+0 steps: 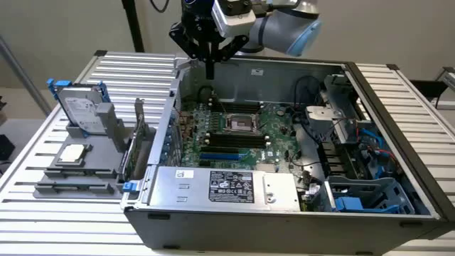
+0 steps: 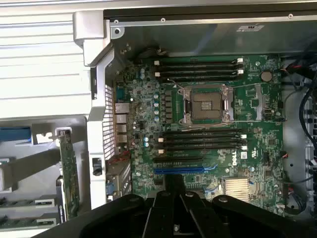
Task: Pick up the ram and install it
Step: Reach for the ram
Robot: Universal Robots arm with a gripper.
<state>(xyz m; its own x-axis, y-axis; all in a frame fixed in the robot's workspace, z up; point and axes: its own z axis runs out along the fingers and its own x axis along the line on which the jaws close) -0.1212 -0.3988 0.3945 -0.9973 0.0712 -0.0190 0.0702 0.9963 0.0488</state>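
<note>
Grey slatted table (image 1: 135,69): closed gripper (image 1: 210,76) above open case (image 1: 284,226); ram position unclear.

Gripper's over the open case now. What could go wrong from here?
The shut gripper hangs close to the case rim; a sideways move toward the rack might clip it. The green card stands upright on the rack right beside the case; a reach there might knock it.

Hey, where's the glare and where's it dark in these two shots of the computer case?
Exterior view: even light, a mild sheen on the silver box, the motherboard shaded by the case walls. Wrist view: the slatted table washes out bright, the gripper is a dark silhouette.
</note>
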